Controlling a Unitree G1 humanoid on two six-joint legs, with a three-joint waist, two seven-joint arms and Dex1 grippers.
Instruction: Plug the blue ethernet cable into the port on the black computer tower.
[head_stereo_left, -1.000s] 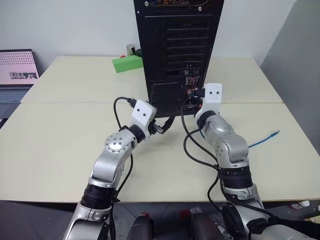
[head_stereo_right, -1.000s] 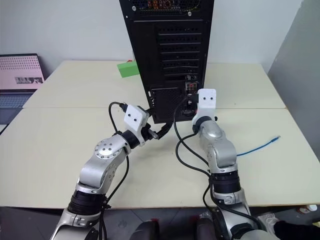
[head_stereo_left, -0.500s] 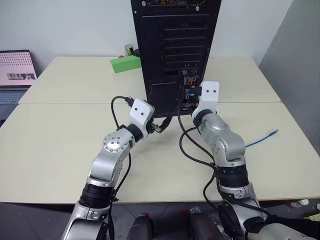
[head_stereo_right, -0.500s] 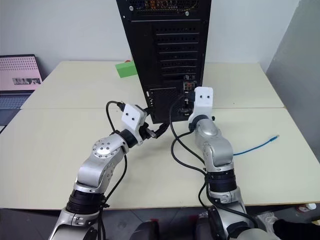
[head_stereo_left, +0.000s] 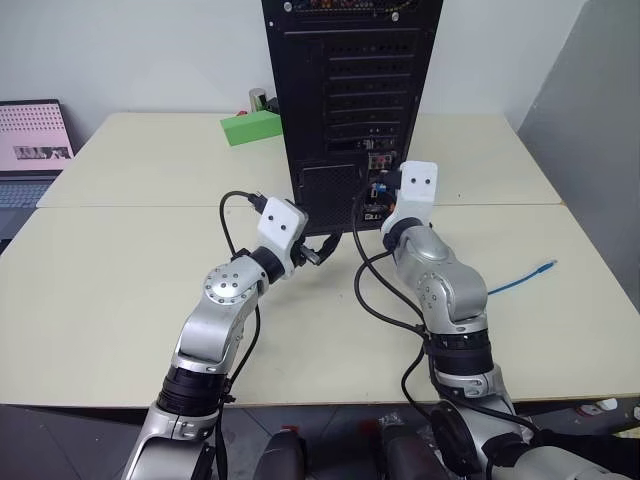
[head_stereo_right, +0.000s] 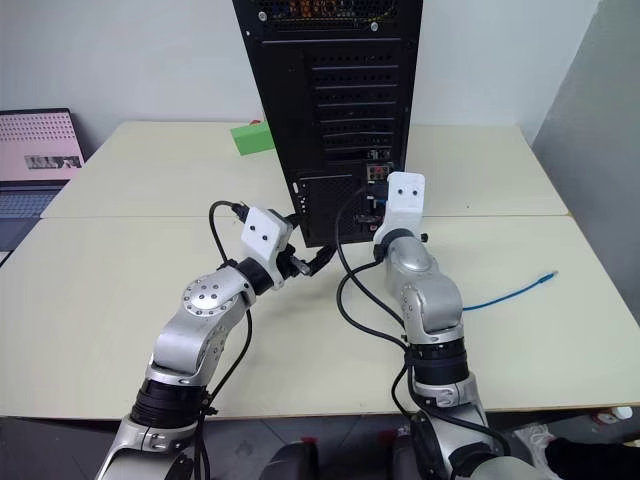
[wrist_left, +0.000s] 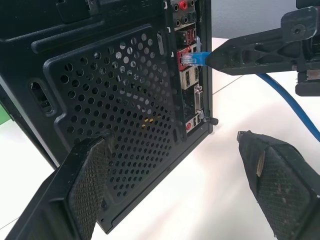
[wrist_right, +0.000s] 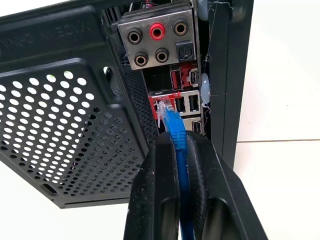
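Blue ethernet cable (wrist_right: 176, 131) pinched just behind its clear plug by right gripper (wrist_right: 176, 150), jaws clamped tight for aim; plug tip at the red-framed port (wrist_left: 184, 59) on black computer tower (head_stereo_left: 350, 90), seemingly not fully seated. Left gripper (wrist_left: 175, 185) spread wide, empty, beside the vent grille (wrist_left: 117, 110), clear of the work.

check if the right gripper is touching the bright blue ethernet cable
Touching. The right wrist view shows the right gripper shut on the bright blue ethernet cable, which runs between its two black fingers.
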